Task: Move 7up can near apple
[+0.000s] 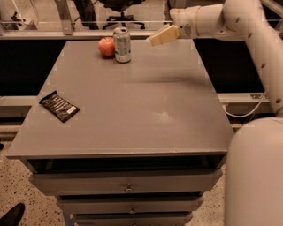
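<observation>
The silver-and-green 7up can stands upright at the far edge of the grey table, right next to the red-orange apple, which sits just to its left. My gripper is raised above the table's far right part, to the right of the can and well apart from it. It holds nothing.
A flat black snack packet lies near the table's left edge. Drawers run under the table's front. A rail and an office chair stand behind the table. A dark shoe tip shows at the bottom left.
</observation>
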### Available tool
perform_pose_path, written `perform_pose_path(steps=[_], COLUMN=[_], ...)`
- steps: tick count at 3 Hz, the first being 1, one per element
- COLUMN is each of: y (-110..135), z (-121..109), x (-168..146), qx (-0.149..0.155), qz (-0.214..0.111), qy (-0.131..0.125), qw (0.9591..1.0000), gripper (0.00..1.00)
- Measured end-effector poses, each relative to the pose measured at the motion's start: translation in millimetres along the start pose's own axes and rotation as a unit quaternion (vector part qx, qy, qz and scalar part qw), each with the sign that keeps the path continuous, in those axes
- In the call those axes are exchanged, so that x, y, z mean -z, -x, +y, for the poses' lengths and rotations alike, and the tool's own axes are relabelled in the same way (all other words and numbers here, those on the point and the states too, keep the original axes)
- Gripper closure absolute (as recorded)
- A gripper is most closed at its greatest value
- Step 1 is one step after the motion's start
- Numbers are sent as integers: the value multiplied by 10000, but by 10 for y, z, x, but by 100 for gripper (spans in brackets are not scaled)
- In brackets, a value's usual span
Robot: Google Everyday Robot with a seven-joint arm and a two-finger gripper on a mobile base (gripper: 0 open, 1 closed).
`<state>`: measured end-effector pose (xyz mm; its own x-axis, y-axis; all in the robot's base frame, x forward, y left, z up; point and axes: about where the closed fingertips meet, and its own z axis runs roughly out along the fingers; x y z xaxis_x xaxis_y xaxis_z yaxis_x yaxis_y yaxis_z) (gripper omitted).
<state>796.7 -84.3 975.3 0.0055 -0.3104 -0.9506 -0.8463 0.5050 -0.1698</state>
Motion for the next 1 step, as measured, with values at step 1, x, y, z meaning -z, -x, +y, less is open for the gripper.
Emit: perform_pose_path(steps=[1], y=[-62], z=[-32], x=[119], qx=[-38], qz=[38], qy=[-69], qw=[10000], gripper=[0])
